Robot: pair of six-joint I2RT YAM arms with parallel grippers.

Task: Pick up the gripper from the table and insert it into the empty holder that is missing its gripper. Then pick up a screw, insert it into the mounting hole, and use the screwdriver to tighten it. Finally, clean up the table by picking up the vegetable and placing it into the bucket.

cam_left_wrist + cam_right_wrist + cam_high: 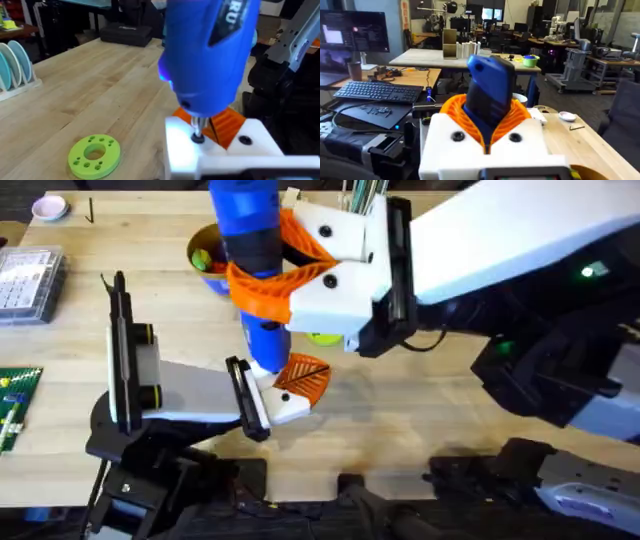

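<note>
Right gripper (487, 135): orange pads pinch blue pen-shaped electric screwdriver (212, 55). Bit seated in white angular holder (220, 152); keep vertical, press lightly. Left gripper: closed.

Screwdriver bit seated in the holder's mounting hole.
I see the blue screwdriver (210, 55) upright, its thin metal bit on the white holder (220, 150), whose orange ribbed gripper (303, 377) is fitted. The tan-yellow bucket (203, 252) sits farther back on the wooden table (420, 430).
</note>
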